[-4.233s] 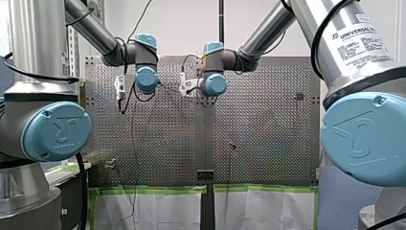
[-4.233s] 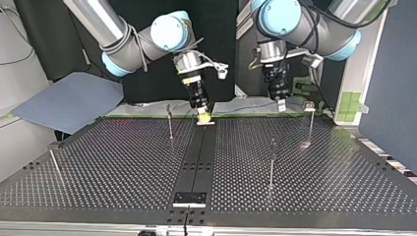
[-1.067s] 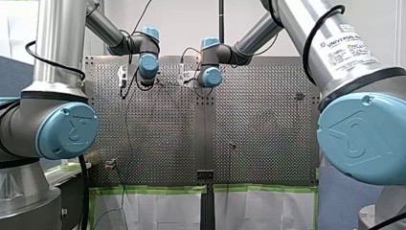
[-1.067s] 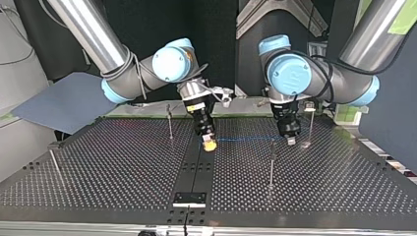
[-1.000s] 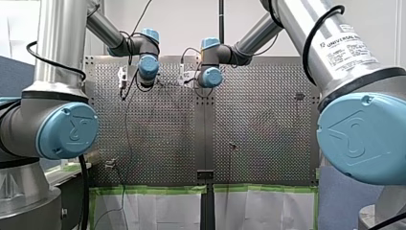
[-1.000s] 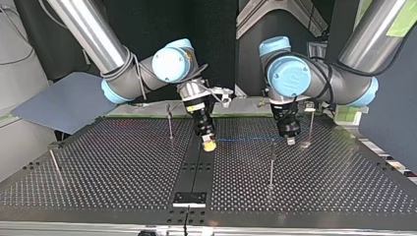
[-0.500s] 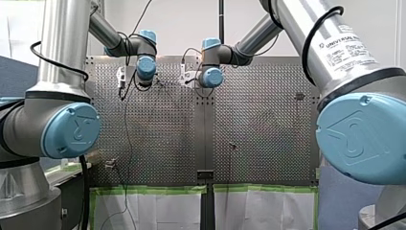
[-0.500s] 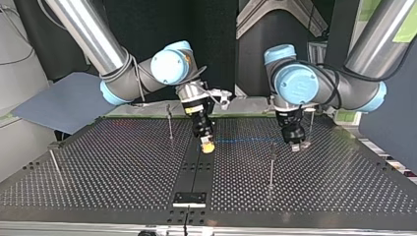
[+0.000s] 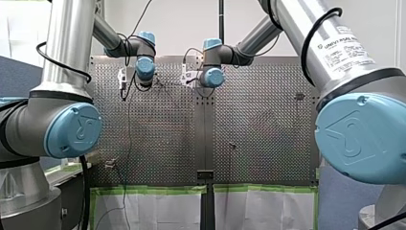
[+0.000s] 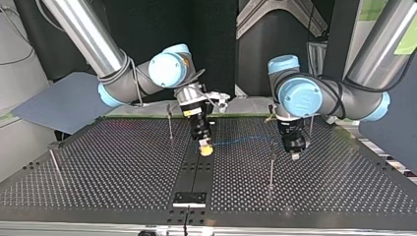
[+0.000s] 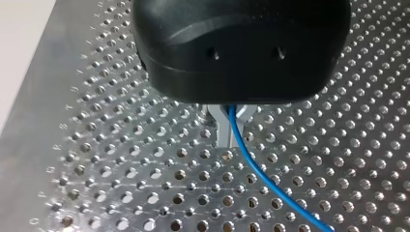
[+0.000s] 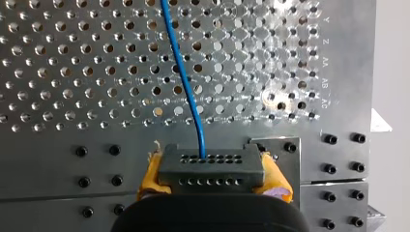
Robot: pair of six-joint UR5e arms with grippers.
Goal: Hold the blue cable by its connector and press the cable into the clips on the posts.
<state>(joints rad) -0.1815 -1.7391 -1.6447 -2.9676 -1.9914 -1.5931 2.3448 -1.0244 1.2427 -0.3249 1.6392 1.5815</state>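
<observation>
Jaws clamped, both: my right gripper (image 10: 206, 148) on the grey perforated connector block (image 12: 211, 166), my left gripper (image 11: 227, 137) on the thin blue cable (image 11: 251, 166) between them. Positioning, I judge; next, lower it onto the slim metal post (image 10: 271, 167).

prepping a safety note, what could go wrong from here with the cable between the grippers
The blue cable spans from the connector in my right gripper to my left gripper; pulling apart might strain it at the connector. My left gripper also appears close to a post in the top view and could knock it.
</observation>
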